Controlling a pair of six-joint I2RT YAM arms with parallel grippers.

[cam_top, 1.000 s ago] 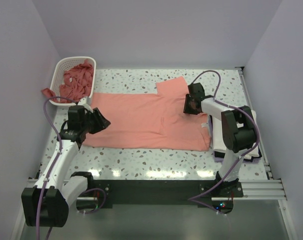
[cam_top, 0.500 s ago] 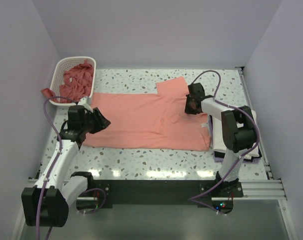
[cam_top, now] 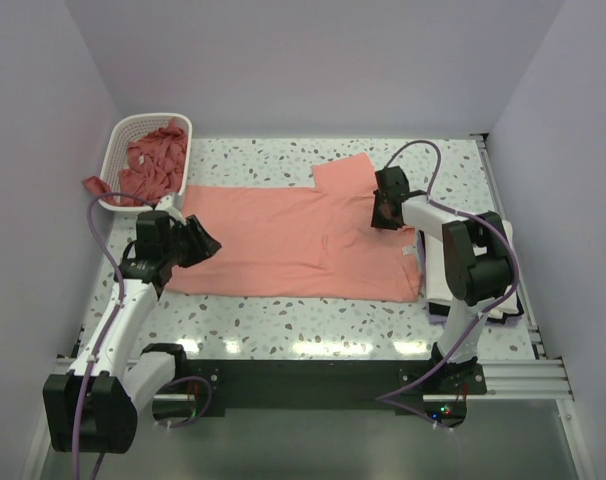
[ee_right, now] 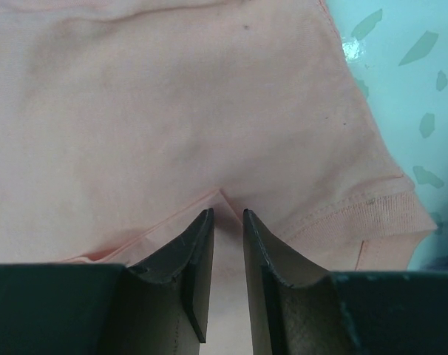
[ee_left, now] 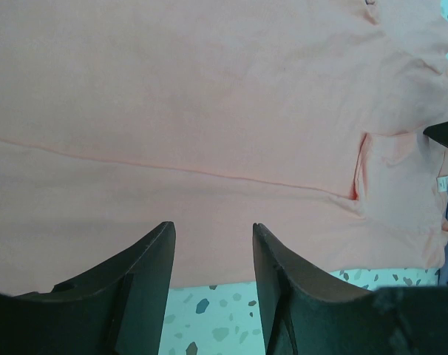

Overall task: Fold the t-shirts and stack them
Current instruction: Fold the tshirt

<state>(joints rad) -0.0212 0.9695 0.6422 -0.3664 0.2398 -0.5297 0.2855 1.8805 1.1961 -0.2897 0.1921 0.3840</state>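
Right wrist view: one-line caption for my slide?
Right gripper, jaws narrowly apart, at a raised fold in the plain salmon-pink cloth t-shirt near its sleeve hem, speckled table beyond.

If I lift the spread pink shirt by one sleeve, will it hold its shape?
Probably not: the shirt lies limp with soft creases, so it should droop. It looks thin, likely light. Pushed, it would probably bunch rather than slide.

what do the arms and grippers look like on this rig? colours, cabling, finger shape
The left arm and right arm match: white link shells with black joint housings. A purple cable loops loosely alongside each. The left gripper and right gripper are black, each with two flat, tapering matte fingers. No markings are visible.
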